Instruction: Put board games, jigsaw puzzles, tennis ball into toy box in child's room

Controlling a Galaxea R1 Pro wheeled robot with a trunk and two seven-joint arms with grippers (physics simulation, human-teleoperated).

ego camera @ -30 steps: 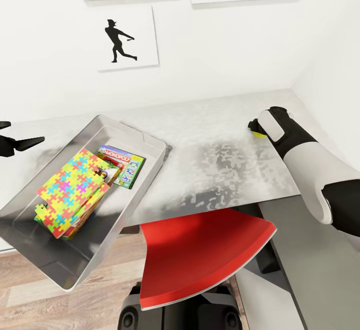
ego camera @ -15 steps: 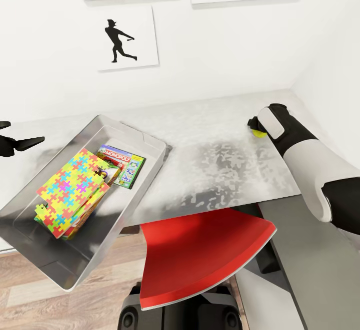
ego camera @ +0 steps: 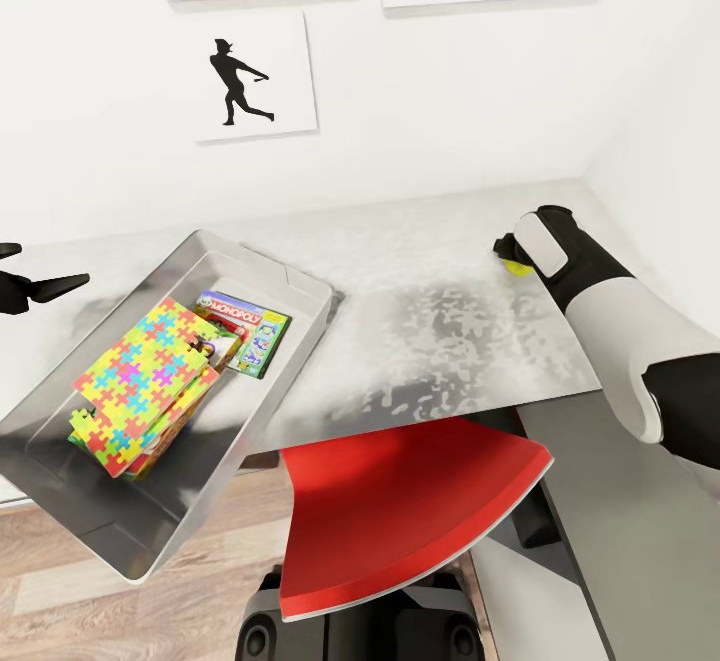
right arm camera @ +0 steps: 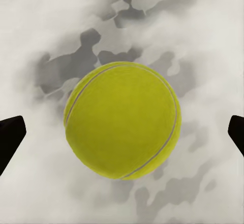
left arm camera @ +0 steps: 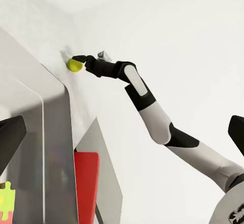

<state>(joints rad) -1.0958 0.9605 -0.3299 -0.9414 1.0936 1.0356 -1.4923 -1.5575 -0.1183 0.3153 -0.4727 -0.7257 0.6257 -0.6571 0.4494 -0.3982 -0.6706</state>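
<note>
Here, head view: tennis ball point(ego camera: 517, 265) on surface point(ego camera: 450, 321) near far right corner, just off tip of right end effector point(ego camera: 507, 253); toy box point(ego camera: 60, 501) well apart, near left end effector point(ego camera: 45, 276).
Left wrist view: right arm stretched to ball; left end effector point(left arm camera: 122, 132) released, empty.
Right wrist view: ball centred between spread fingertips point(right arm camera: 10, 137) of right end effector point(right arm camera: 122, 135), straight ahead; released, not yet grasping. Round, so no long axis.

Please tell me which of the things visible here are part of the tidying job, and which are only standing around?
Part of the job: tennis ball, toy box, jigsaw puzzles and Monopoly board game inside it, table, right pincer.

Only standing around: red chair, athlete pictures.
</note>
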